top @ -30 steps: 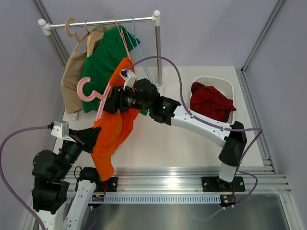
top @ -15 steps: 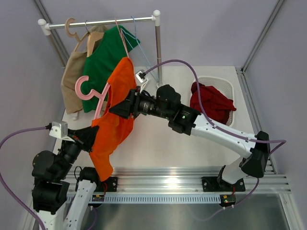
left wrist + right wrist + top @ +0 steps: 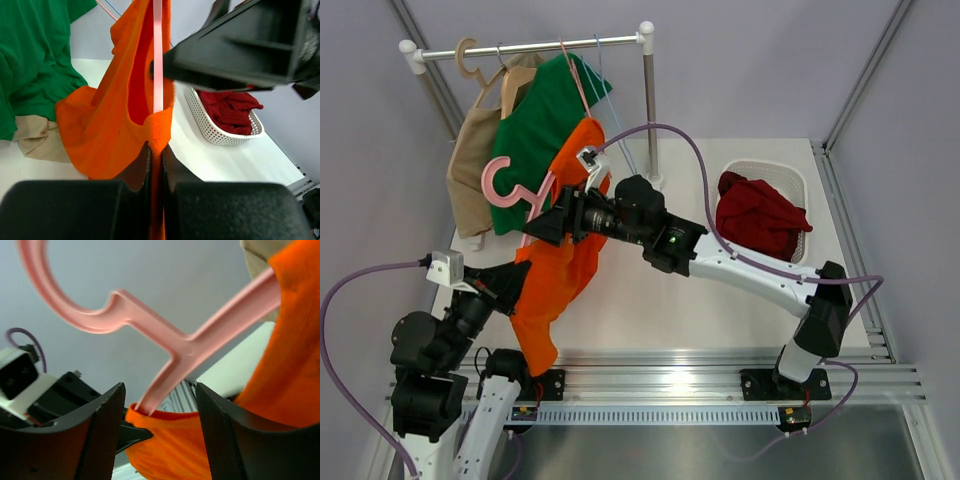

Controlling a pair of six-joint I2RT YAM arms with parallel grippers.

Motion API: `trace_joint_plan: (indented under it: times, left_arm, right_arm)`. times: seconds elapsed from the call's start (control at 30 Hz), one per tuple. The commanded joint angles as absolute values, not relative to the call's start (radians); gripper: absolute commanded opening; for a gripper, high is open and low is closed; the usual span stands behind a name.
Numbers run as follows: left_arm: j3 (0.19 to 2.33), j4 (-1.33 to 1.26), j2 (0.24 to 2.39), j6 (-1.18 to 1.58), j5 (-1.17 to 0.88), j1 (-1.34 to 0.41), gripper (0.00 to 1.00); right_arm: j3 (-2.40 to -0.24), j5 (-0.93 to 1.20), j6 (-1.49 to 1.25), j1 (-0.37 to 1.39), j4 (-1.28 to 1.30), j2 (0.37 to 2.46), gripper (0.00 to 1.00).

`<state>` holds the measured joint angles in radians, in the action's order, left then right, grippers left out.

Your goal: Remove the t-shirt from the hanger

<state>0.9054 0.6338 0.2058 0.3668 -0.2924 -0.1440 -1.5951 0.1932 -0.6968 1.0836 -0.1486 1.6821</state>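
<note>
The orange t-shirt (image 3: 558,268) hangs on the pale pink hanger (image 3: 505,188), held up off the rail at the table's left. My left gripper (image 3: 515,280) is shut on a fold of the t-shirt (image 3: 100,125) at its collar edge, just below the hanger's arm (image 3: 158,60). My right gripper (image 3: 534,230) is open, and the hanger's arm (image 3: 175,347) passes between its fingers (image 3: 102,435) without touching them. The t-shirt (image 3: 285,370) still covers only the ends of both hanger arms. The right gripper also shows in the left wrist view (image 3: 235,45).
A clothes rail (image 3: 530,45) at the back left carries a green shirt (image 3: 535,130), a beige garment (image 3: 470,165) and thin wire hangers. A white basket (image 3: 766,167) with a dark red garment (image 3: 755,215) stands at the back right.
My right arm swung out right, then came back left, bringing its open jaws around the hanger's arm. The hanger and t-shirt shifted slightly. My left gripper has kept its hold.
</note>
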Motion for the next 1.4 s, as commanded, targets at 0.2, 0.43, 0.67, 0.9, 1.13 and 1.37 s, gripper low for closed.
trace_joint_plan:
  times: [0.2,0.43,0.67,0.9,1.13,1.37]
  left_arm:
    - [0.882,0.439,0.215,0.433,-0.383,-0.15,0.0]
    - [0.865,0.44,0.21,0.427,-0.39,-0.15,0.07]
    - [1.066,0.466,0.256,0.337,-0.344,-0.15,0.7]
    - [1.022,0.299,0.33,0.405,-0.255,-0.15,0.69]
    - [1.043,0.242,0.436,0.446,-0.187,-0.15,0.49]
    - [1.109,0.391,0.442,0.554,-0.215,-0.15,0.64]
  right_arm:
    - [-1.64,0.153,-0.73,1.131,-0.198,1.717,0.5]
    - [-1.617,0.137,-0.715,1.129,-0.207,1.694,0.09]
    - [-1.546,0.112,-0.727,1.121,-0.219,1.625,0.0]
    - [-1.514,0.244,-0.804,1.118,-0.276,1.625,0.0]
    - [-1.447,0.295,-0.841,1.115,-0.354,1.582,0.0]
    - [-1.401,0.281,-0.857,1.08,-0.385,1.517,0.0]
